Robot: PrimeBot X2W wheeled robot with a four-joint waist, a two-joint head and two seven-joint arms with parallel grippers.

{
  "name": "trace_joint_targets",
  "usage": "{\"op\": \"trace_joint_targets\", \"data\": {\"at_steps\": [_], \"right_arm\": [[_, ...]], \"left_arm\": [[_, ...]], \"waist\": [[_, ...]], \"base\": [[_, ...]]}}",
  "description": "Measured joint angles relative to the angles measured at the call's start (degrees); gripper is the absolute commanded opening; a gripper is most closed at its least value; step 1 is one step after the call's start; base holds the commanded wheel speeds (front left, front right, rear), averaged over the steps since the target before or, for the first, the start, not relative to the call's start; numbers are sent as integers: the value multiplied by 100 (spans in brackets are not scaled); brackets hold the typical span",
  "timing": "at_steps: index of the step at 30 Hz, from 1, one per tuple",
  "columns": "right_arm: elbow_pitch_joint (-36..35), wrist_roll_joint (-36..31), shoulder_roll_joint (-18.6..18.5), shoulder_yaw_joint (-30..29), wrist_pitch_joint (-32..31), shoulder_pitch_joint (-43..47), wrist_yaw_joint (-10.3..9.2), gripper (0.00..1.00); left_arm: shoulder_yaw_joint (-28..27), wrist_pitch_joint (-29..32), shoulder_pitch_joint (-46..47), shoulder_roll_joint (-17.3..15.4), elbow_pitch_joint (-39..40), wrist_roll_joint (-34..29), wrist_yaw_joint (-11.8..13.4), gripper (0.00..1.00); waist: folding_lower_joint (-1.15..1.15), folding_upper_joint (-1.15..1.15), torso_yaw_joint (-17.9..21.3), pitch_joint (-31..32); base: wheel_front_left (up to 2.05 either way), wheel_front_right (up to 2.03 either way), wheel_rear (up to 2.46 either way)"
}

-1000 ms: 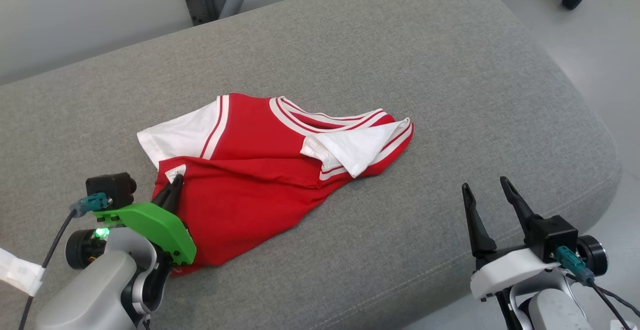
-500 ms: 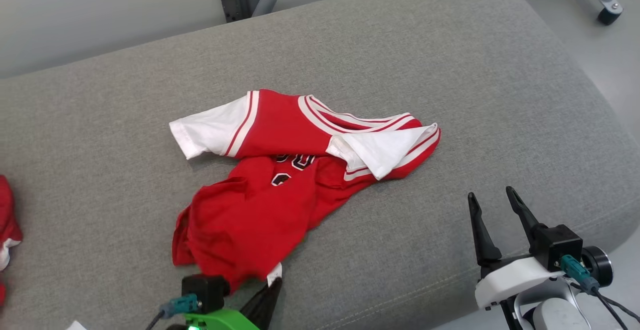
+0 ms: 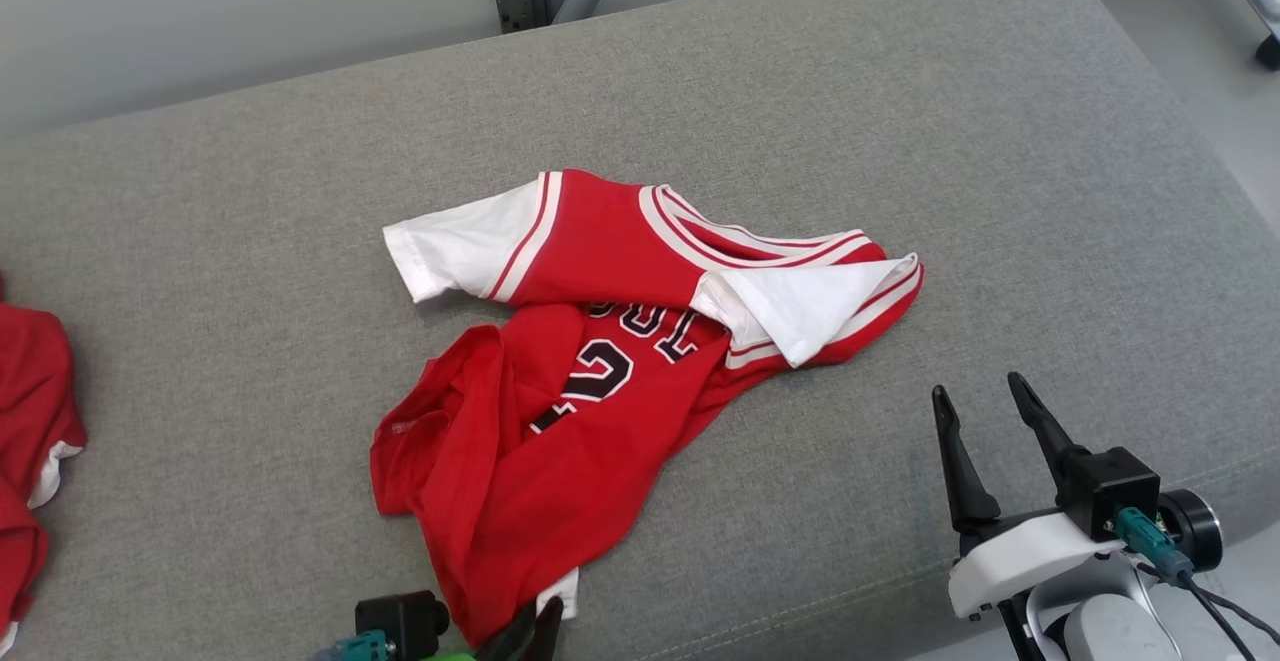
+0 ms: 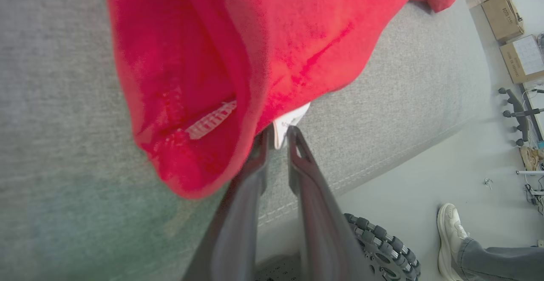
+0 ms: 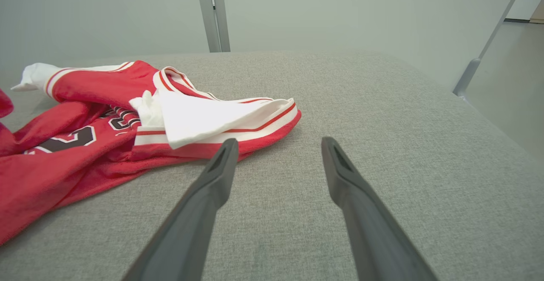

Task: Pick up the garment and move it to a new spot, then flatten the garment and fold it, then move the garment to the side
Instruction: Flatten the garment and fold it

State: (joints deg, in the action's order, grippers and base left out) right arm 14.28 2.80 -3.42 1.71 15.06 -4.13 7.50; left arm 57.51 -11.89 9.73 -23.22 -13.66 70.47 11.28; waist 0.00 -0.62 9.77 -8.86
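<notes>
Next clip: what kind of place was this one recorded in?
Probably a lab or workshop rather than a home: cardboard boxes and what looks like a wheeled chair base on a bare smooth floor, with a plain grey padded bench as the worktop.

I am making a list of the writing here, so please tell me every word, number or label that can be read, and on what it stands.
"2": big black figure on the red jersey, partly folded.
Black letters beside it: upside down, half hidden, unreadable.
White tag at the hem: too small to read.
Woven label inside the hem: unreadable.
Print on the cardboard boxes: too blurred.
</notes>
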Motion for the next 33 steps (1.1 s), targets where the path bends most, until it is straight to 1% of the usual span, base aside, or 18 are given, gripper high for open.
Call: {"op": "trace_joint_targets", "data": {"at_steps": [4,8,10,11,14,16,17,18,20,22,28,33], "right_arm": [[11,0,-9,3,0,17,0,100],[18,0,-10,27,0,38,0,100],[13,0,-11,18,0,38,0,100],[8,0,-10,10,0,38,0,100],[3,1,-9,4,0,38,0,100],[9,1,-10,27,0,34,0,100],[10,1,-5,51,0,32,0,100],[12,1,-1,64,0,26,0,100],[14,3,1,98,0,-10,0,100],[23,5,0,116,0,-37,0,100],[22,24,9,94,0,-50,0,100],[25,38,18,87,0,-43,0,100]], "left_arm": [[-89,-18,-19,-211,435,2,-14,100],[3,233,-112,-474,1227,62,-105,100],[2,288,-123,-625,1639,45,-101,100],[-93,233,-122,-686,1818,44,-24,100],[-637,-46,-81,-761,2036,96,339,100],[-857,-141,34,-875,1904,-79,617,100],[-966,-172,89,-893,1842,-124,675,100],[-1060,-182,131,-866,1800,-115,684,100],[-1071,-188,219,-823,1647,-151,690,100],[-1000,-129,326,-857,1478,-270,698,100],[-805,199,356,-844,1158,-234,691,100],[-887,126,343,-926,523,-243,824,100]], "waist": [[0,0,-3,26],[0,0,13,50],[0,0,13,45],[0,0,9,40],[0,0,-16,19],[0,0,-27,-3],[0,0,-27,-13],[0,0,-24,-24],[0,0,1,-41],[0,0,45,-50],[0,0,205,-72],[0,0,306,-107]], "base": [[0,0,0],[0,0,0],[0,0,0],[0,0,0],[0,0,0],[0,0,0],[0,0,0],[0,0,0],[0,0,0],[0,0,0],[0,0,0],[0,0,0]]}}
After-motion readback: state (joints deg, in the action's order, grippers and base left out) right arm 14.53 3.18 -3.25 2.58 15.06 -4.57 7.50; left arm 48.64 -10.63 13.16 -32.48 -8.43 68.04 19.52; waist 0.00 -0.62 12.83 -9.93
